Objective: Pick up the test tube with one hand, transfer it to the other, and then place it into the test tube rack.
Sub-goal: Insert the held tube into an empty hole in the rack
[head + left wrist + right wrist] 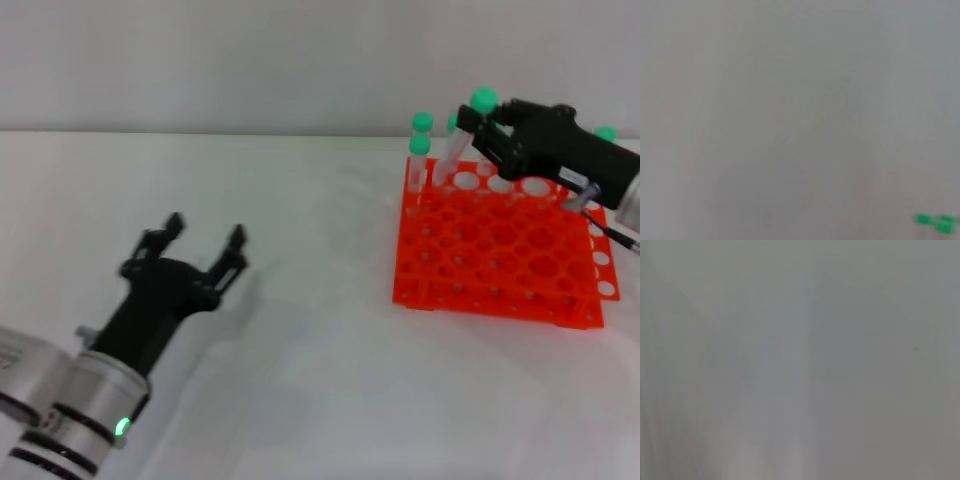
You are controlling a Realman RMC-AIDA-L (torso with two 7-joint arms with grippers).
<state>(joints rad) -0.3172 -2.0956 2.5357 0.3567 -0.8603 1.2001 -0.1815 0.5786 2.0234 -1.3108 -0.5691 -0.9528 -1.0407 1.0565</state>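
In the head view my right gripper (pixel 484 128) is shut on the test tube (pixel 462 140), a clear tube with a green cap. It holds the tube tilted over the far edge of the orange-red test tube rack (pixel 500 255), with the tube's lower end at a hole in the back row. My left gripper (pixel 205 232) is open and empty above the white table at the lower left, well away from the rack. The right wrist view shows only a grey blur.
Other green-capped tubes (pixel 419 150) stand in the rack's far left corner, and another green cap (pixel 605 133) shows behind my right arm. Blurred green caps (pixel 936 222) appear in a corner of the left wrist view. The white table (pixel 320 300) lies between the arms.
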